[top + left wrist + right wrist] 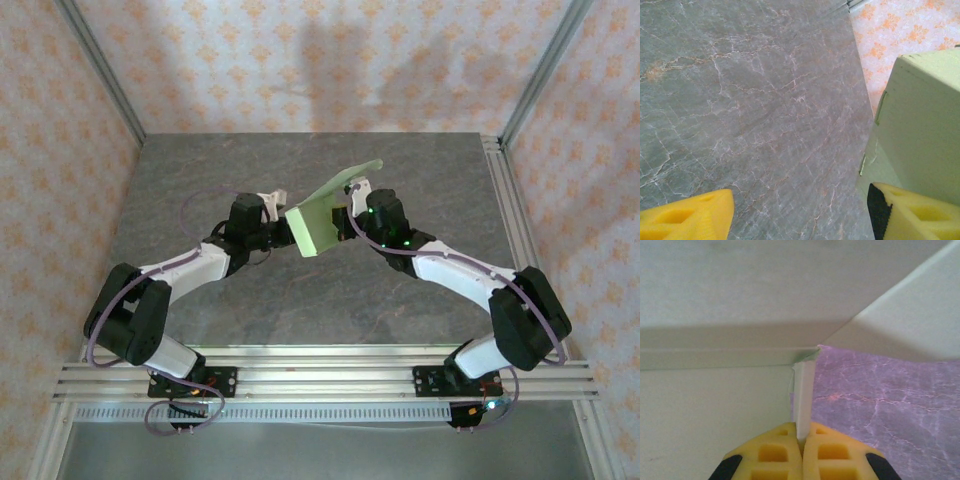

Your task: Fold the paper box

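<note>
Counter: a grey marbled slab, veined with pale and rust-coloured lines, was seen from above and in the left wrist view; under the right wrist it was rendered purplish.
Walls: the counter was enclosed on three sides by pale pink paper printed with an orange motif, a strip of which was caught beyond the counter's edge in the left wrist view.
Frame: metal posts were set at the rear corners, and slotted aluminium rails were laid along the near edge, where both arm bases were bolted.
Box: the pale yellow-green card was held up over mid-counter between the two arms, with one flap raised toward the back right.
Left jaws: the yellow fingers were spread wide, and the box was found just beside the right-hand one; contact could not be told.
Right jaws: the fingers were pressed together, with a thin edge of the box pinched between them.
</note>
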### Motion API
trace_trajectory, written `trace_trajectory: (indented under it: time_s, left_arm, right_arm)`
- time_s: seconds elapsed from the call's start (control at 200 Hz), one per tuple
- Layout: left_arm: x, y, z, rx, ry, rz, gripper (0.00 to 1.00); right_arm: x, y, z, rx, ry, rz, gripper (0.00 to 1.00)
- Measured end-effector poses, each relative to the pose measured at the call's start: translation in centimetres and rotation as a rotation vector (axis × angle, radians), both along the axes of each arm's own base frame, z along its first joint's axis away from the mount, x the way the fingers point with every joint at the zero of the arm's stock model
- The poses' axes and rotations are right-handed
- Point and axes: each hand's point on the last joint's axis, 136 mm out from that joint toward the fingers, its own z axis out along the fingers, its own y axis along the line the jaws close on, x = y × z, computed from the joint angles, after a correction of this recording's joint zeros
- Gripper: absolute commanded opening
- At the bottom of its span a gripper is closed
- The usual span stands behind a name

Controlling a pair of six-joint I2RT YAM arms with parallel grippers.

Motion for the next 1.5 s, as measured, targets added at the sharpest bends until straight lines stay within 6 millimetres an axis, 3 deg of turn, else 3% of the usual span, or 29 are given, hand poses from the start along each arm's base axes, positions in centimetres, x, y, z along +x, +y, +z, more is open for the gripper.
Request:
trace_trajectory:
  time_s: [0.305, 0.405, 0.465, 0.566, 0.641, 0.816, 1.091, 1.296, 1.502]
  left_arm:
    - [1.0, 1.5, -1.0, 0.064, 0.01, 0.073, 0.86]
    - [2.0, 4.3, -1.9, 0.096, 0.032, 0.168, 0.91]
    - [2.4, 7.2, -2.9, 0.125, 0.061, 0.267, 0.93]
    - [1.8, 11.3, -4.1, 0.181, 0.101, 0.398, 0.94]
    - [0.9, 12.4, -4.0, 0.209, 0.103, 0.434, 0.95]
    - [-1.0, 12.2, -2.5, 0.259, 0.054, 0.421, 0.97]
    - [-4.5, 7.7, -3.7, 0.333, 0.075, 0.28, 0.97]
    - [-4.9, 7.2, -5.2, 0.359, 0.113, 0.27, 0.98]
    - [-4.7, 6.8, -5.9, 0.377, 0.132, 0.256, 0.98]
  right_arm:
    - [0.5, -1.1, 0.7, -0.023, -0.029, -0.071, 0.01]
    - [1.0, -2.3, 0.2, -0.043, -0.02, -0.126, 0.01]
    - [1.3, -3.5, -0.5, -0.067, -0.005, -0.172, 0.01]
    - [1.3, -5.3, -2.4, -0.128, 0.036, -0.241, 0.01]
    - [1.0, -6.5, -3.9, -0.174, 0.072, -0.285, 0.01]
    - [0.5, -8.5, -7.3, -0.275, 0.158, -0.398, 0.01]
    - [-1.5, -10.7, -15.0, -0.446, 0.387, -0.519, 0.05]
    - [-1.3, -10.6, -14.6, -0.424, 0.406, -0.551, 0.3]
    - [-1.1, -10.4, -12.4, -0.339, 0.399, -0.535, 0.39]
